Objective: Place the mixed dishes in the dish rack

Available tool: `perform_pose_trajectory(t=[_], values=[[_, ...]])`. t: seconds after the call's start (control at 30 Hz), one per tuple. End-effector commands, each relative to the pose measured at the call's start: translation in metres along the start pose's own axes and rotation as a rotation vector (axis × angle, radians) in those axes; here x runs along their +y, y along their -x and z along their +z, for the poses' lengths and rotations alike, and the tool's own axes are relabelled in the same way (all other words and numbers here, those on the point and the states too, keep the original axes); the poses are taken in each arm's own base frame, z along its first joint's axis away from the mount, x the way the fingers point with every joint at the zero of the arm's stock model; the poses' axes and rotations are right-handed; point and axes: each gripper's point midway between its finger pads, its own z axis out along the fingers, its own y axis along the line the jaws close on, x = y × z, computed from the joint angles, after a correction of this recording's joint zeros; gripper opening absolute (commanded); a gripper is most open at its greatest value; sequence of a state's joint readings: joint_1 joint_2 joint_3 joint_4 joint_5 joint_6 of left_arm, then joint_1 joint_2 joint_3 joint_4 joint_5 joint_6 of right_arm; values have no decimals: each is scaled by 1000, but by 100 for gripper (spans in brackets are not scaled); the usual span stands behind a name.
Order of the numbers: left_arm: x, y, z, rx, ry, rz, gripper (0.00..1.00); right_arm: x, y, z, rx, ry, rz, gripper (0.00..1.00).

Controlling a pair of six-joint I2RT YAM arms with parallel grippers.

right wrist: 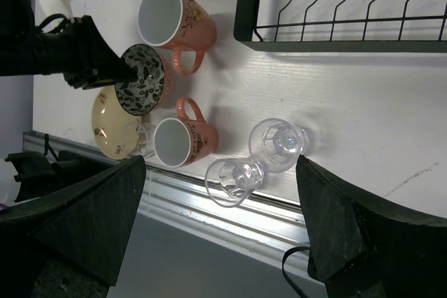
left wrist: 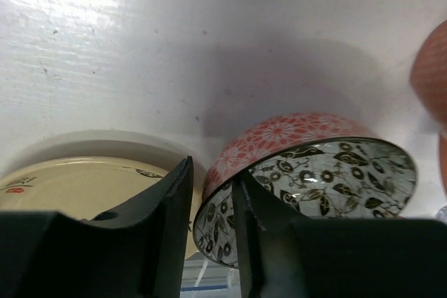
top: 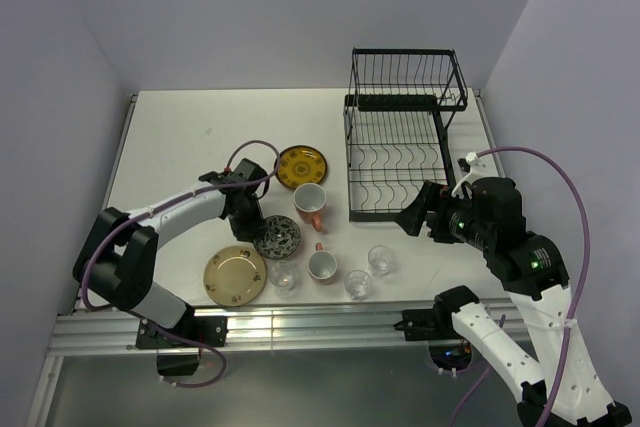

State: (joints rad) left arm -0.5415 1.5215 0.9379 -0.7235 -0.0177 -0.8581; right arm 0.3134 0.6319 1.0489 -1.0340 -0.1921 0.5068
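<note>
The left gripper (left wrist: 212,170) straddled the rim of the dark patterned bowl (top: 277,238), one finger inside and one outside. Its jaws were narrowed, with a sliver of gap at the outer wall (no firm hold visible). The bowl sat toward the near edge of the table (top: 180,137), left of centre, just beside the tan speckled plate (top: 236,275). The right gripper (top: 415,219) hung wide open and empty near the dish rack (top: 395,104), which stood at the far right corner.
</note>
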Motion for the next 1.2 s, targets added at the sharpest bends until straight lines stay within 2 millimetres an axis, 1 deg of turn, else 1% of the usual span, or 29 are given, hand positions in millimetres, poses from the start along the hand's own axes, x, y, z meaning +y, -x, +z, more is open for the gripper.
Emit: perform_pose_trajectory(t=[0.0,0.07,0.17,0.2,0.3,0.4,0.43,0.47,0.5,0.53,0.57,0.6,0.63,0.67,0.7,0.73,0.77,0.8,0.83,0.9,0.93,0.97,1.0,1.03,1.07,1.1,1.13,1.17], values=[[-5,-7,6,19,-30,16,33,4,10,-6,-40,8,-13,95],[-3,-11,8,26,-24,17,30,3,9,-6,-38,6,-9,95],[0,-11,7,23,-15,22,18,4,8,-5,-37,8,2,95],[0,-11,7,25,-13,26,11,4,8,-5,-36,10,6,95],[-1,-10,5,28,-11,34,0,7,9,-5,-33,22,11,95],[-4,-6,-1,27,-11,39,0,7,9,-4,-20,16,15,95],[-8,-3,-5,19,-20,38,0,8,9,-4,-16,17,15,94],[-6,3,-7,-9,-1,40,0,8,9,-3,-9,13,17,94],[-3,5,-13,-21,15,41,0,7,9,-1,1,8,16,94],[-8,13,-21,-46,9,39,0,8,9,-1,3,9,14,93],[-8,17,-28,-63,13,35,0,8,10,-1,6,9,12,93],[-5,19,-37,-72,26,35,0,8,9,2,17,6,12,93],[-9,29,-49,-113,22,30,0,9,10,2,19,7,11,92],[-9,33,-57,-130,25,21,0,10,11,2,19,10,8,92],[-5,34,-69,-138,31,15,0,10,11,3,26,10,9,92],[-9,44,-83,-178,20,3,0,11,12,3,28,12,10,92],[-10,47,-94,-195,17,-14,0,13,12,4,32,17,14,92],[-10,51,-108,-223,1,-27,0,13,12,6,45,14,20,92],[-13,57,-127,-254,-14,-37,0,14,12,7,50,14,26,92],[-22,63,-156,-299,-87,-60,0,17,11,11,79,27,31,91],[-37,72,-178,-342,-167,-68,0,19,10,13,88,33,36,91],[-51,70,-191,-332,-255,-57,0,22,12,17,94,43,41,91],[-64,69,-211,-351,-350,-49,0,29,10,17,114,78,42,90],[-85,77,-229,-391,-476,-48,0,35,12,18,123,106,51,90],[-104,67,-243,-347,-602,-25,0,43,16,21,122,146,51,90],[-110,59,-250,-335,-679,-24,0,57,13,18,154,225,52,89],[-127,62,-265,-343,-793,-50,0,69,19,20,140,282,63,89],[-134,49,-274,-291,-874,-39,0,77,21,20,145,329,71,89]])
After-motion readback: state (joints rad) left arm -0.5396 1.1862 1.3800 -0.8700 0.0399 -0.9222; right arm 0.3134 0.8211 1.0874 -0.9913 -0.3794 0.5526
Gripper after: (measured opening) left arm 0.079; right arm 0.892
